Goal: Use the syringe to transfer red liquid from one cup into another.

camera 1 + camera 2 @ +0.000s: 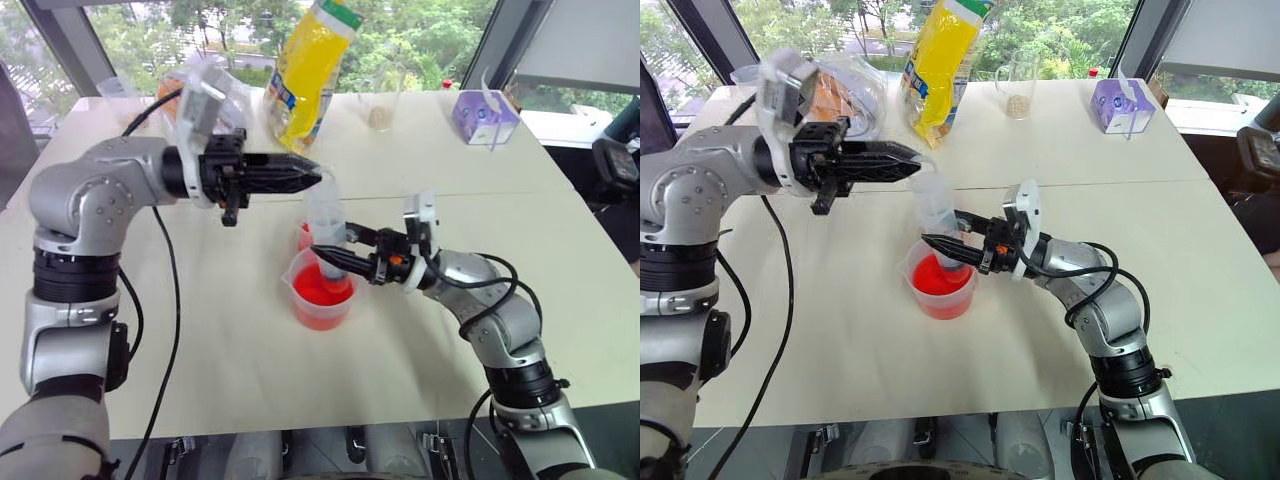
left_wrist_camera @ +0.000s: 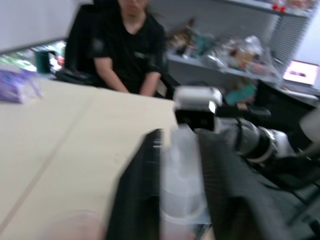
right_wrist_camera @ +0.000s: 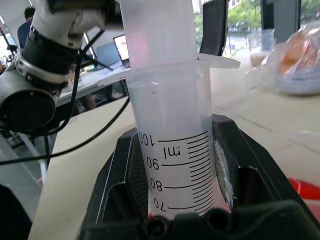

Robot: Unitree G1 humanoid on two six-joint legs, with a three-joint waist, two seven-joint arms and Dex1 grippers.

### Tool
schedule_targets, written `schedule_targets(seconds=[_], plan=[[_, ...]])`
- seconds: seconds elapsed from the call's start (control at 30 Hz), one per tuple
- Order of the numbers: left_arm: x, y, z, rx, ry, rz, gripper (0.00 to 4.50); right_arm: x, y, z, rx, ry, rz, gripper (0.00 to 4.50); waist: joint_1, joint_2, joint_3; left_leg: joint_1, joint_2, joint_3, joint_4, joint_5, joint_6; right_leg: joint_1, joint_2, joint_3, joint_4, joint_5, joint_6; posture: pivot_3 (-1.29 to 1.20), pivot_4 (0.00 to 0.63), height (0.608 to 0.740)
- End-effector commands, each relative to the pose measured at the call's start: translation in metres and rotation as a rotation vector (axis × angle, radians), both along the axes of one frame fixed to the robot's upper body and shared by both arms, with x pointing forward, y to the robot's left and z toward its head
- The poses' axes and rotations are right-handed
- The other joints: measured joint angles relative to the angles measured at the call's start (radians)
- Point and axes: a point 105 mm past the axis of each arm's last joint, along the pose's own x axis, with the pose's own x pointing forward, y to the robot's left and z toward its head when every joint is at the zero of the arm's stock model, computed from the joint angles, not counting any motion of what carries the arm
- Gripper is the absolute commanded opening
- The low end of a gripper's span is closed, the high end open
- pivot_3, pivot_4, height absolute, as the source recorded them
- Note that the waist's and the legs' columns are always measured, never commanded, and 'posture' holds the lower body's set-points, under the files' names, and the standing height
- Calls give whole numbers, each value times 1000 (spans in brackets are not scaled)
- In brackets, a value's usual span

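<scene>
The syringe (image 1: 937,225) stands in the red-liquid beaker (image 1: 938,282), right pincer (image 1: 940,245) pinching its barrel from three o'clock; left pincer (image 1: 912,156), slightly spread, flanks the plunger top

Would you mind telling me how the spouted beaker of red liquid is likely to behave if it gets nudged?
The beaker looks like thin clear plastic, so probably light and easy to slide. The red liquid fills much of it, likely adding weight but sloshing. The syringe stands in it, held by the right gripper, so a sideways push might tip it.
</scene>
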Motion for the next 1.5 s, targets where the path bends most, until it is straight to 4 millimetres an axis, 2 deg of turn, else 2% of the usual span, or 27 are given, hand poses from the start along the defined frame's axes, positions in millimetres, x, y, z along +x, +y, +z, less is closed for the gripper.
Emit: schedule_targets(seconds=[0.03, 0.1, 0.23, 0.4, 0.53, 0.6, 0.73, 0.8, 0.87, 1.07, 1.33, 1.5], plan=[[-3, 5, 9, -16, -64, 26, 3158, -4, 2, 29, 42, -93, 23, 1429, 1, 0, 0, 0, 0, 0, 0, 0, 0, 0, 0, 0, 0, 0, 0, 0, 150, 740], [-4, 8, 5, -9, -60, 31, 4114, -3, 1, 39, 60, -114, 17, 1429, 2, 0, 0, 0, 0, 0, 0, 0, 0, 0, 0, 0, 0, 0, 0, 0, 150, 740], [-2, 19, 3, -11, -54, 71, 4114, -1, -2, 58, 96, -146, 3, 1429, 3, 0, 0, 0, 0, 0, 0, 0, 0, 0, 0, 0, 0, 0, 0, 0, 150, 740], [2, 42, 6, -1, -67, 165, 4114, 1, -6, 87, 150, -172, 1, 1429, 1, 0, 0, 0, 0, 0, 0, 0, 0, 0, 0, 0, 0, 0, 0, 0, 150, 740], [4, 55, 10, -7, -78, 223, 4114, 18, -8, 120, 214, -194, -7, 1429, -1, 0, 0, 0, 0, 0, 0, 0, 0, 0, 0, 0, 0, 0, 0, 0, 150, 740], [4, 56, 11, -11, -85, 232, 4114, 29, -8, 127, 229, -199, -19, 1429, 0, 0, 0, 0, 0, 0, 0, 0, 0, 0, 0, 0, 0, 0, 0, 0, 150, 740], [1, 54, 11, -14, -93, 231, 4114, 52, -4, 122, 221, -195, -36, 1429, 2, 0, 0, 0, 0, 0, 0, 0, 0, 0, -1, 0, 0, 0, 0, 0, 150, 740], [0, 50, 13, -22, -103, 225, 4114, 67, 0, 105, 209, -163, -57, 1429, 0, 0, 0, -1, 0, 1, 0, 0, 0, 0, -1, 0, 0, 0, 0, 0, 150, 740], [0, 46, 14, -21, -121, 221, 4114, 74, 3, 92, 198, -140, -60, 1429, 0, 0, 0, -1, 0, 1, 0, 0, 0, 0, -1, 0, 0, 0, 0, 0, 150, 740], [10, 33, 28, -71, -155, 226, 4114, 76, 7, 74, 187, -114, -60, 1429, 2, 0, 0, -1, 0, 1, 0, 0, 0, -1, -1, 0, 0, 0, 0, 0, 150, 740], [38, 10, 45, -158, -156, 246, 4114, 75, 9, 70, 179, -116, -60, 1429, -1, 0, 0, -1, 0, 1, 0, 0, 0, -1, 0, 0, 0, 0, 0, 0, 150, 740], [41, -8, 47, -180, -135, 184, 4114, 74, 11, 67, 168, -118, -57, 1429, -2, 0, 0, -1, -1, 2, 0, 0, 0, -1, 0, 0, 0, 0, 0, 0, 150, 740]])
